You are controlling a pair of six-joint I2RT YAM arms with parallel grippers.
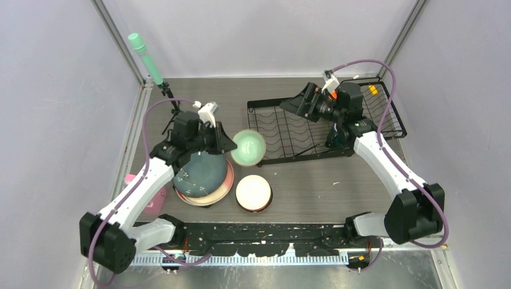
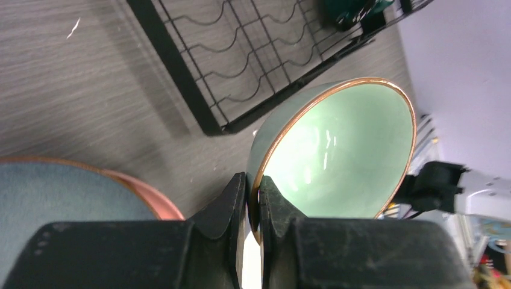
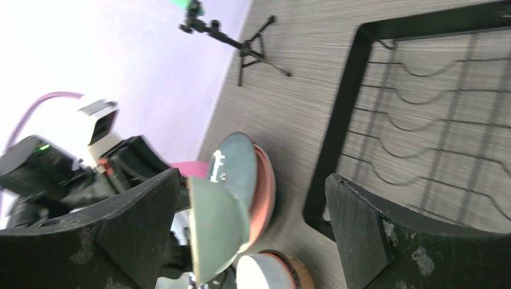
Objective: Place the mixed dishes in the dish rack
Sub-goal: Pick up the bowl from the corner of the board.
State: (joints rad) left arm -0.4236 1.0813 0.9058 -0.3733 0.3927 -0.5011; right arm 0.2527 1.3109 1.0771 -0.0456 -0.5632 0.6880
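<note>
My left gripper (image 1: 232,146) (image 2: 253,194) is shut on the rim of the mint-green bowl (image 1: 247,147) (image 2: 337,150) (image 3: 217,229). The bowl hangs tilted on edge, just left of the dish rack (image 1: 301,158) (image 2: 181,72) (image 3: 343,120). My right gripper (image 1: 290,105) (image 3: 253,174) hovers open over the rack's slotted section, holding nothing. A dark teal speckled plate (image 1: 202,171) (image 3: 238,165) lies on a pink plate (image 1: 227,185) (image 3: 264,186) below the left arm. A white bowl (image 1: 253,191) (image 3: 265,274) sits in a brown one in front of the rack. A dark teal mug (image 1: 337,139) stands in the rack, partly hidden by the right arm.
A small pink cup (image 1: 153,198) stands left of the plates, under the left arm. A mint-green cylinder on a black tripod (image 1: 144,57) (image 3: 253,45) stands at the back left corner. Walls close the table on the left, back and right.
</note>
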